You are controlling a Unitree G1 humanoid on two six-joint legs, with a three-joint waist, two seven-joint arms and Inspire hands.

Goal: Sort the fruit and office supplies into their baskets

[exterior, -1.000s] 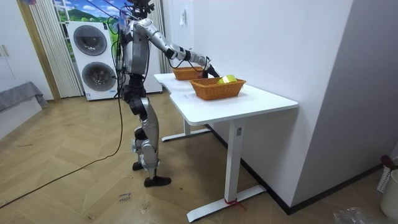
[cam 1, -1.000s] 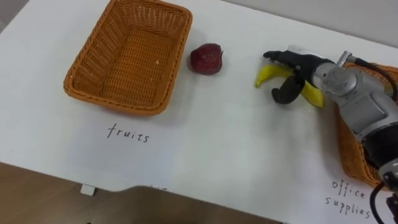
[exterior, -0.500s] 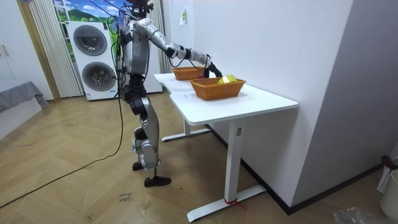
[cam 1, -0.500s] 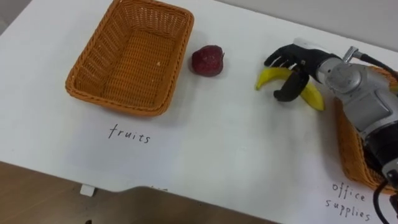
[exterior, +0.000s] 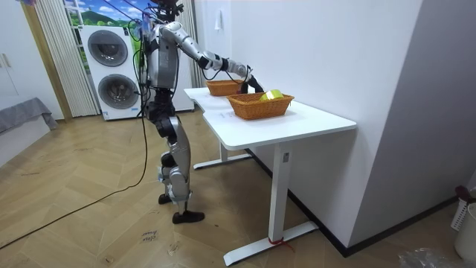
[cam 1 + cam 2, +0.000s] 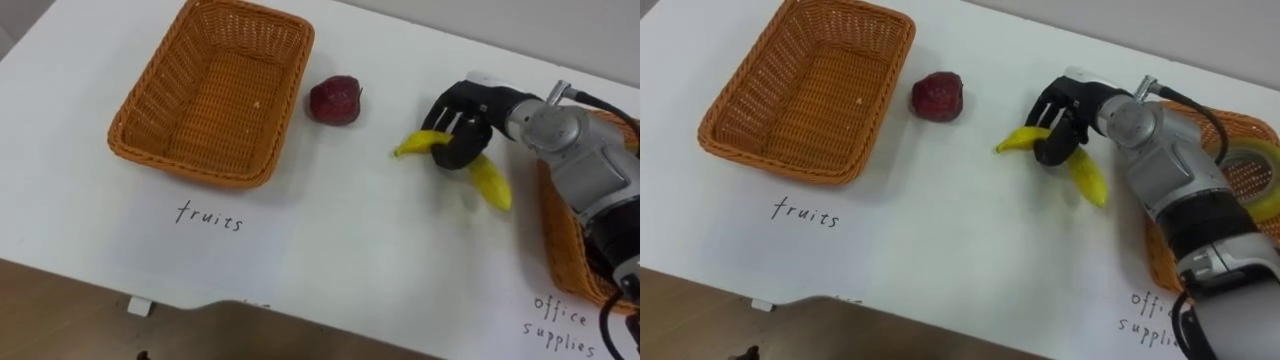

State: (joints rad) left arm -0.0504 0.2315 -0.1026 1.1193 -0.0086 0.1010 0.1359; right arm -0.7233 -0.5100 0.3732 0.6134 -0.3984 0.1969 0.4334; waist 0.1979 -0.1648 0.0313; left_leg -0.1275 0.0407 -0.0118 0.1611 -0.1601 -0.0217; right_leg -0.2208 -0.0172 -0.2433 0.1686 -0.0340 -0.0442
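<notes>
Far to the hand's left, at the other end of the white desk (image 6: 380, 260), sits the empty wicker fruit basket (image 6: 185, 172), a handwritten label (image 6: 207, 215) on the desk in front of it. Between that basket and the hand, nearer the basket's right wall, lies a dark red fruit (image 6: 334, 99), well apart from the fingers. The right hand (image 6: 462, 115) reaches in from the right with its fingers curled over the middle of the banana (image 6: 490, 182) and the thumb tucked under it, so it has the banana pinched. The stem end pokes out to the hand's left, towards the red fruit, and the fatter yellow half trails out below and to the right. I cannot tell whether the banana is clear of the desk or touching it. Just to the hand's right, under the forearm, is the office supplies basket (image 6: 560, 250), with a roll of yellowish tape (image 6: 1252, 178) inside it. The step in hand looks like the grasp on the banana, the first fruit to be sorted. The next move calls for a lift and a long carry leftward, passing over or behind the red fruit without knocking it, then a release over the empty basket.
</notes>
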